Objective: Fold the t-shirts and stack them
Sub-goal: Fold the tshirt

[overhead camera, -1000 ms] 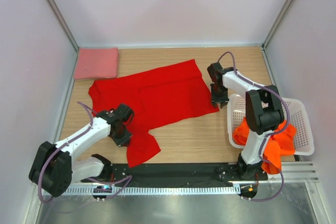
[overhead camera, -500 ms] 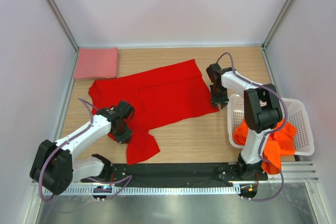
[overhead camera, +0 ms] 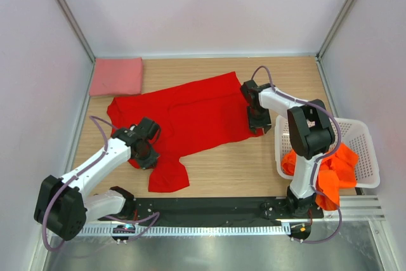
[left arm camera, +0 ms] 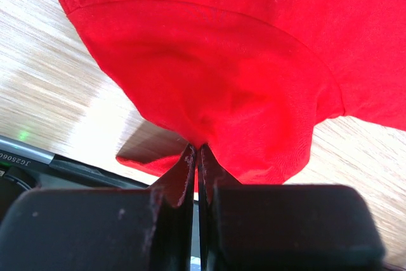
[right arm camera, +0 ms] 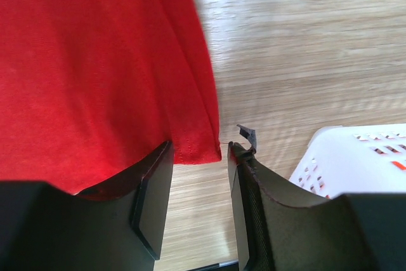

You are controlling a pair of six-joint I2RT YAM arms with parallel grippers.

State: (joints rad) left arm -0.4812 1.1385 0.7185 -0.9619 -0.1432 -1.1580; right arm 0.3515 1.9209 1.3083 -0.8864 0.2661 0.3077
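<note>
The red t-shirt [overhead camera: 190,115] lies spread, rumpled, left of the white basket [overhead camera: 355,122]. The folded salmon-pink t-shirt [overhead camera: 116,75] lies far left of it. The orange t-shirts [overhead camera: 333,172] are heaped inside, spilling over.

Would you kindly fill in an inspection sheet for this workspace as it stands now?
Surface: wooden table, partly covered by cloth.
Job's things: red t-shirt spread mid-table; pink t-shirt folded at the far left corner; orange t-shirts heaped in the basket, spilling over its near rim.
Clutter: nothing seen.
Grippers: left pincer shut on the red t-shirt's near edge; right pincer open, astride its right corner.
Cables: purple cables loop along both arms.
Surroundings: white walls.
</note>
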